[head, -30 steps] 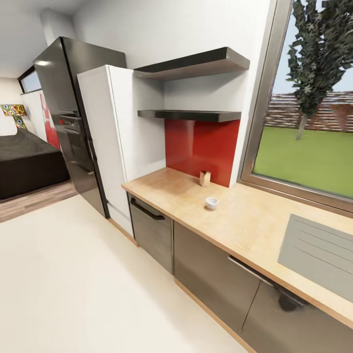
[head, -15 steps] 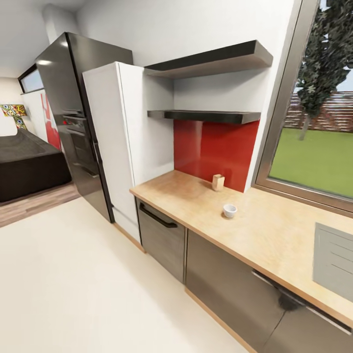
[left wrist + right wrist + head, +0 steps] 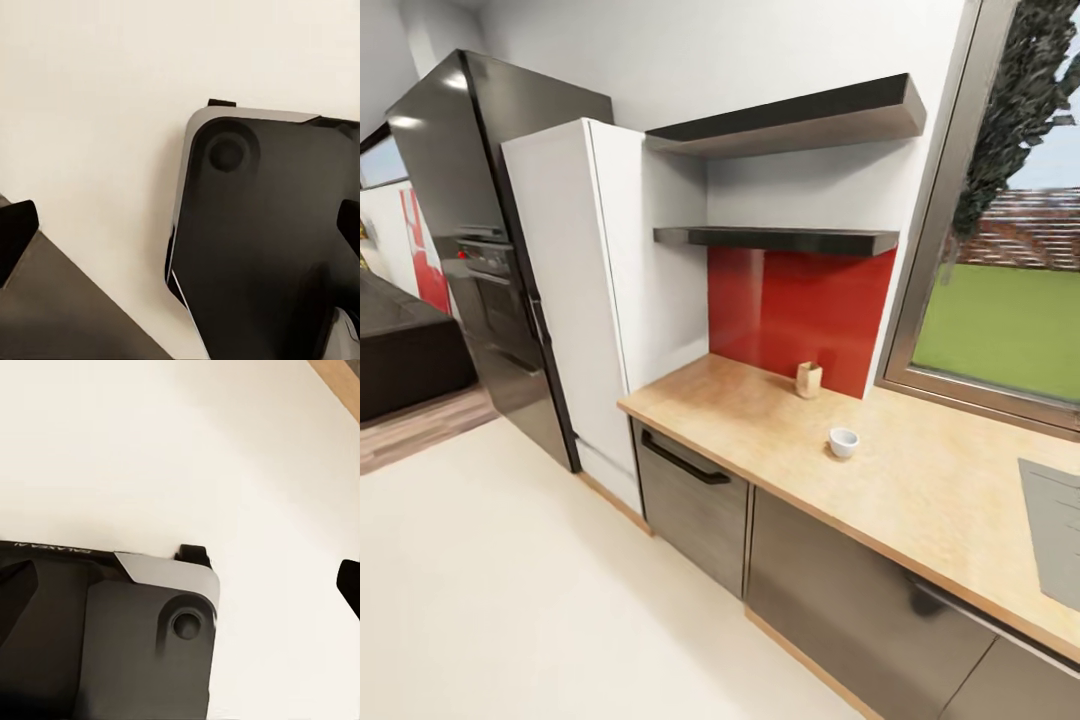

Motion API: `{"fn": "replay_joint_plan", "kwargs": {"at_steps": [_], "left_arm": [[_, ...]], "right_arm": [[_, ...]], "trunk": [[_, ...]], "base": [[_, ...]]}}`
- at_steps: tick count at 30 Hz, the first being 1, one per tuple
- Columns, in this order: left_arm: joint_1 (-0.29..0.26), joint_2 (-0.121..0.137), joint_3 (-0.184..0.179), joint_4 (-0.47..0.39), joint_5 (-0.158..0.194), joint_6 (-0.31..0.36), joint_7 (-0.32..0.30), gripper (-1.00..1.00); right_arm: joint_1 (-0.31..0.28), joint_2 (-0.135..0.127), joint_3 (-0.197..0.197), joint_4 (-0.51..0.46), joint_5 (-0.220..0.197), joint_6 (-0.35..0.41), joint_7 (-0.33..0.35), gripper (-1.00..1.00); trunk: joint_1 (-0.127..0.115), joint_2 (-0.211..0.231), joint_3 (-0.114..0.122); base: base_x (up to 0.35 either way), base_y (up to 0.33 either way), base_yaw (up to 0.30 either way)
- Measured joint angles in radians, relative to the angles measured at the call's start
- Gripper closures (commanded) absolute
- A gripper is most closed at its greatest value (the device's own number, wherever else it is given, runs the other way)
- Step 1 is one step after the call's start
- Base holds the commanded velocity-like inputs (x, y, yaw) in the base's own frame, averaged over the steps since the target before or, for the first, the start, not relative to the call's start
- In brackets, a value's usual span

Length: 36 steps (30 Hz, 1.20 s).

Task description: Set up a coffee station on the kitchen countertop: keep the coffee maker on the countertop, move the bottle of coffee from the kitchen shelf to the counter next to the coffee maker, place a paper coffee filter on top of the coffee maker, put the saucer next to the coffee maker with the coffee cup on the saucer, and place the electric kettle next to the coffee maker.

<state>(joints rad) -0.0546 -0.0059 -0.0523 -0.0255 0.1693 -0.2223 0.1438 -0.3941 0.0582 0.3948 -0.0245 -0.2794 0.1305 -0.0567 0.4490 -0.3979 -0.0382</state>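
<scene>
One coffee cup (image 3: 843, 441) sits on the kitchen countertop (image 3: 760, 420), fully in view.

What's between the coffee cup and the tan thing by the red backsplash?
Only bare countertop lies between the coffee cup and the tan object, per the head view.

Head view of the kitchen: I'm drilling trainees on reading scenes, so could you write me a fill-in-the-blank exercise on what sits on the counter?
1. The coffee cup on the kitchen countertop is coloured ____.
2. The wall panel behind the tan paper coffee filter is coloured ____.
3. Above that panel hang ____ dark kitchen shelf slabs.
4. The tall appliance beside the white cabinet is coloured ____.

Missing words: white; red; two; black
</scene>
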Motion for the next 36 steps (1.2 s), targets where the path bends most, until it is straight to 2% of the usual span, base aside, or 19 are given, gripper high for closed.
{"fn": "replay_joint_plan", "kwargs": {"at_steps": [14, 36], "left_arm": [[0.000, 0.000, 0.000, 0.001, 0.000, 0.000, 0.000, -1.00], [0.000, -0.002, 0.000, 0.000, 0.002, 0.000, 0.000, -1.00]], "right_arm": [[0.000, 0.000, 0.000, 0.000, 0.001, 0.002, 0.001, -1.00], [0.000, 0.001, 0.001, 0.000, 0.001, 0.002, 0.002, -1.00]], "trunk": [[0.000, 0.000, 0.009], [0.000, 0.000, 0.023]], "base": [[0.210, 0.278, -0.256], [0.011, 0.291, -0.264]]}}
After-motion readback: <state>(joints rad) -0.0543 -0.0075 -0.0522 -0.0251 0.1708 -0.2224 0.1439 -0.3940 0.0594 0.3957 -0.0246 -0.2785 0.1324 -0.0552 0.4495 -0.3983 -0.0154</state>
